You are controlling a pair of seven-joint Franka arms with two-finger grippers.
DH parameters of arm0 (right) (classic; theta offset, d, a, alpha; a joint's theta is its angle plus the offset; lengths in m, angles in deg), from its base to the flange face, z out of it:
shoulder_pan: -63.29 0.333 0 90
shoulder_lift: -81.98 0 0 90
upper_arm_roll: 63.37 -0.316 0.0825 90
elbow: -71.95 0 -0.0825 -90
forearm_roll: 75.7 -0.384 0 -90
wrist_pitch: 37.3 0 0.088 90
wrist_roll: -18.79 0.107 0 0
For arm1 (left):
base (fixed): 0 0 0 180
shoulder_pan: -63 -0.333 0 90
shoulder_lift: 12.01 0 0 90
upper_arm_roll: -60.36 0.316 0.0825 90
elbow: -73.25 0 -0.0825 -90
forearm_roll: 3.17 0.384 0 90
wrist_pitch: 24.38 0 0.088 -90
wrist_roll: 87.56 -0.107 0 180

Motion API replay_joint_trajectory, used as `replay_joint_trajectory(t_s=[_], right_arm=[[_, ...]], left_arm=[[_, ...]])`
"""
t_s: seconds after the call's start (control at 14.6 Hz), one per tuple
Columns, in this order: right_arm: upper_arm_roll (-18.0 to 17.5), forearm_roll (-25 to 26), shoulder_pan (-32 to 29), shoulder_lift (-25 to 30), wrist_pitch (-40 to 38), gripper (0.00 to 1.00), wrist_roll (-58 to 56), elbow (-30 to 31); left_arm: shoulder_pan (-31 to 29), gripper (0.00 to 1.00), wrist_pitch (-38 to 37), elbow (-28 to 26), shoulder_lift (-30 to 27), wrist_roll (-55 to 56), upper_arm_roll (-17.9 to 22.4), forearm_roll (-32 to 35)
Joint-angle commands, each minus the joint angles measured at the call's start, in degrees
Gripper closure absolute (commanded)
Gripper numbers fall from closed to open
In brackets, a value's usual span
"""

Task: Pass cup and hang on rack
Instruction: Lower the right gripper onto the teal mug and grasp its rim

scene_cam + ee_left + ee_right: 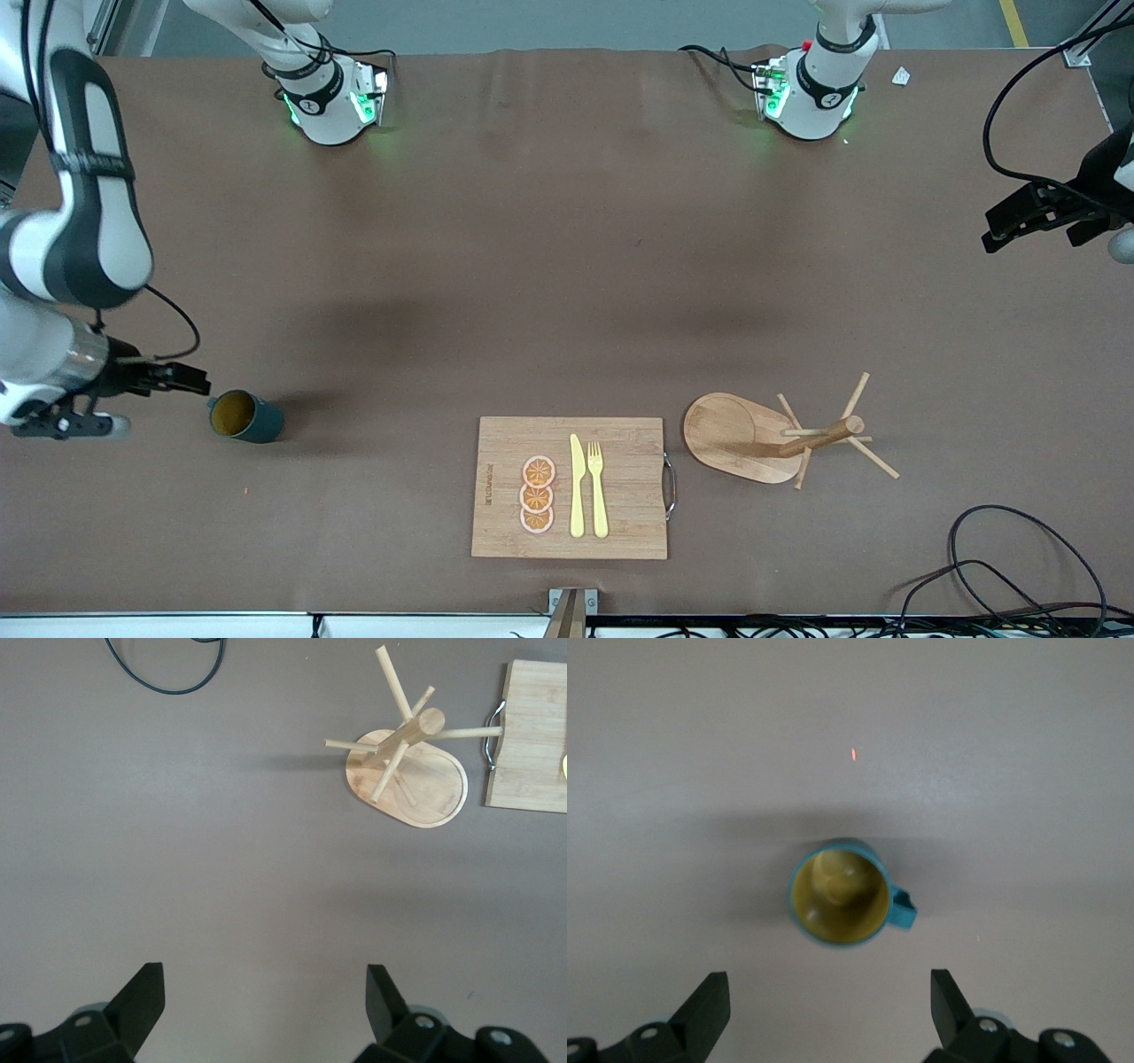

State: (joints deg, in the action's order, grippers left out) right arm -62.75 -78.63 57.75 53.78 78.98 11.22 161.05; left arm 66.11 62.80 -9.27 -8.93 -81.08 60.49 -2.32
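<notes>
The dark teal cup (245, 416) stands upright on the brown table toward the right arm's end, its yellowish inside showing. In the right wrist view the cup (840, 895) is seen from above, its small handle (904, 908) to one side. My right gripper (133, 403) hovers beside the cup, open and holding nothing; the right gripper (830, 1010) has only bare table between its fingers. The wooden rack (753, 434) stands toward the left arm's end, pegs sticking out of its post. My left gripper (1045, 232) waits open over the table's edge, and the rack (407, 771) shows well ahead of the left gripper (266, 1005).
A bamboo cutting board (620, 478) with orange slices, a yellow knife and a fork lies between cup and rack, close to the front edge. Black cables (1001, 567) coil at the table's corner near the rack. A cable loop (168, 673) shows in the left wrist view.
</notes>
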Motion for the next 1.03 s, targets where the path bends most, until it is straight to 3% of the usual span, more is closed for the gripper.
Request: replay_joint_trajectory(t_s=[0.0,0.48,0.96], right_arm=[[0.0,0.3,-1.5,-7.5,-1.4,0.00,-2.2,-9.1],[-0.1,-0.7,-3.1,-8.3,-1.2,0.00,-12.4,-9.2],[-0.2,-0.6,-2.8,-10.4,1.4,0.00,-12.7,-7.0]], left_arm=[[-0.1,0.00,-1.2,0.9,0.2,-2.4,0.0,-0.5],[-0.1,0.00,-1.1,0.9,0.3,-2.1,0.0,-0.7],[-0.1,0.00,-1.1,0.9,0.3,-0.8,0.1,-1.9]])
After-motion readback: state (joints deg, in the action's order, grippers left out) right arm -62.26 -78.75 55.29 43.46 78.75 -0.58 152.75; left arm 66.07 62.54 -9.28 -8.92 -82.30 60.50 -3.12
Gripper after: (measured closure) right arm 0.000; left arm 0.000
